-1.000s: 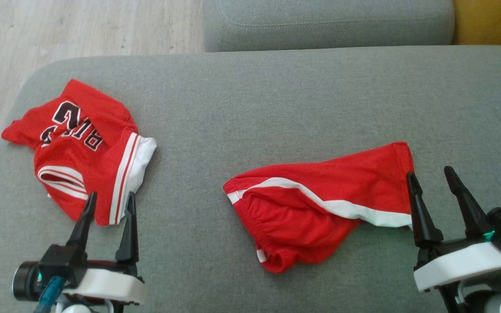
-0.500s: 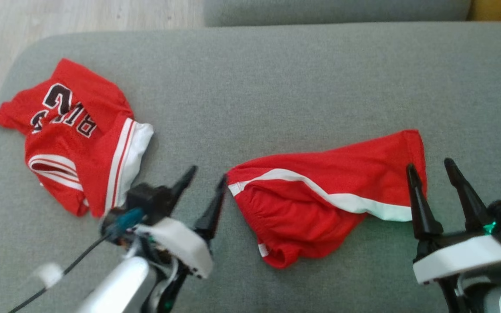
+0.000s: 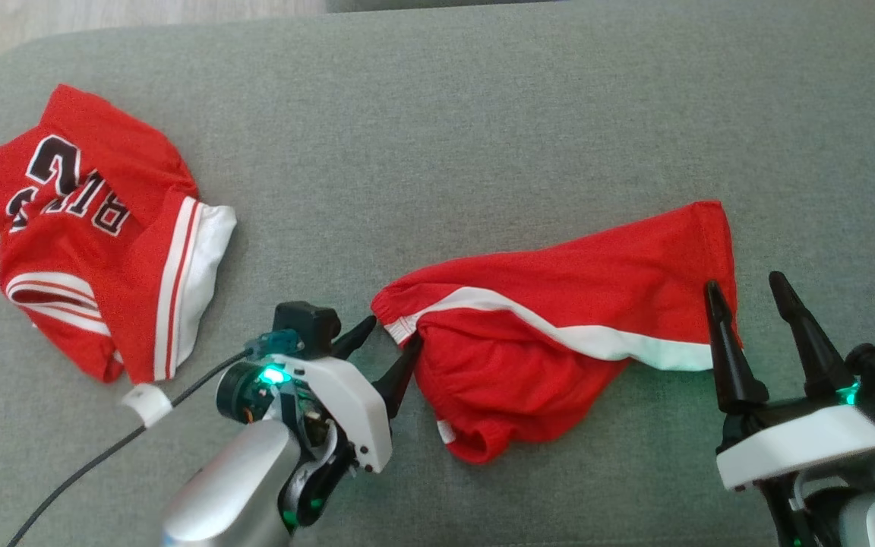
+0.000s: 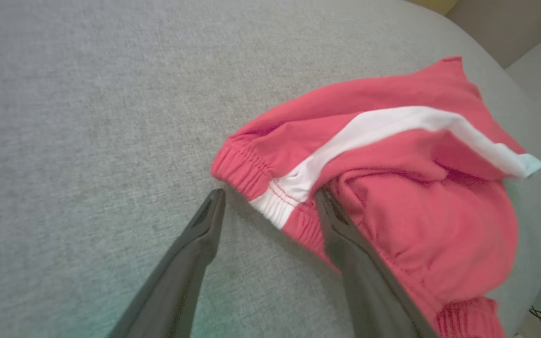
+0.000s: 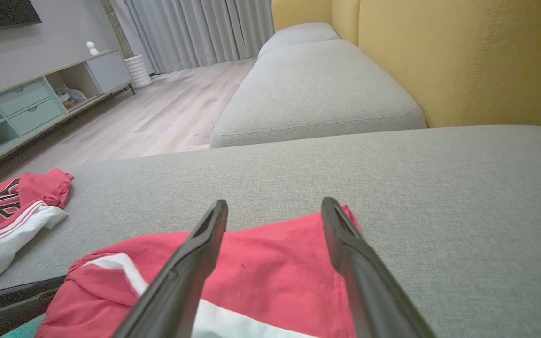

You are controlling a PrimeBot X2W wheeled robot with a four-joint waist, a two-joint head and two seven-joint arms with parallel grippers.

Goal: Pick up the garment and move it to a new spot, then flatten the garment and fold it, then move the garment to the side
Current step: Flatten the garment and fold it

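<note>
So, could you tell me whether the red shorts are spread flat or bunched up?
Bunched up: the red shorts lie crumpled on the sofa cushion, fabric folded over itself.

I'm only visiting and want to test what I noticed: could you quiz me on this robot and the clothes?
1. True or false: the left jaws are shut on the red shorts.
2. What lies at the grey cushion's left end? A) red jersey B) blue towel C) black shoe
3. Fill in: the shorts' side stripe is ___.
Key: 1 false, they stand open around the waistband; 2 A; 3 white.
</note>
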